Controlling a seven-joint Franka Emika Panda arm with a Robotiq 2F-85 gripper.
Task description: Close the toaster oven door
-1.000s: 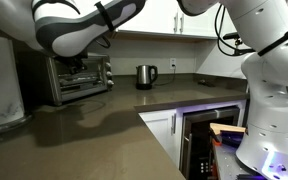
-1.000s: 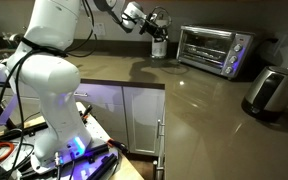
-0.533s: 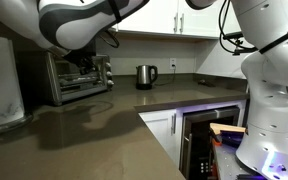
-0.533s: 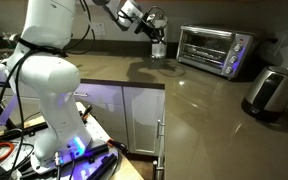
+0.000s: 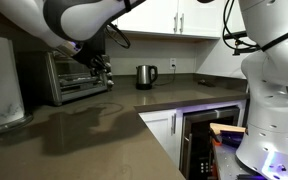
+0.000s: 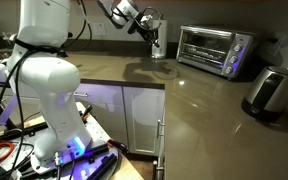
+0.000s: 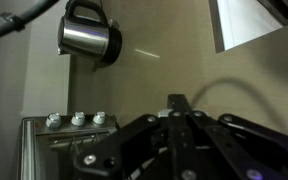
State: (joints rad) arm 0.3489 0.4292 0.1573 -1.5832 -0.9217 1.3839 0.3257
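The toaster oven (image 6: 216, 48) is a silver box at the back of the counter, also seen in an exterior view (image 5: 76, 78). Its glass door (image 6: 206, 46) stands upright against the oven front, with the bar handle along its top. My gripper (image 6: 152, 24) hangs in the air beside the oven, apart from the door, above the counter. In the wrist view the fingers (image 7: 180, 128) lie together and hold nothing. The oven's knobs (image 7: 76, 120) show at the lower left of that view.
The steel kettle (image 5: 145, 76) stands on the counter next to the oven and shows in the wrist view (image 7: 89, 35). A white container (image 6: 269, 90) sits near the counter's end. A black built-in fridge (image 5: 206, 138) is under the counter. The robot base (image 6: 49, 100) stands by the cabinets.
The arm has swung a little away from the oven, so the gripper now shows beside the oven front. The door and the kettle have not moved.
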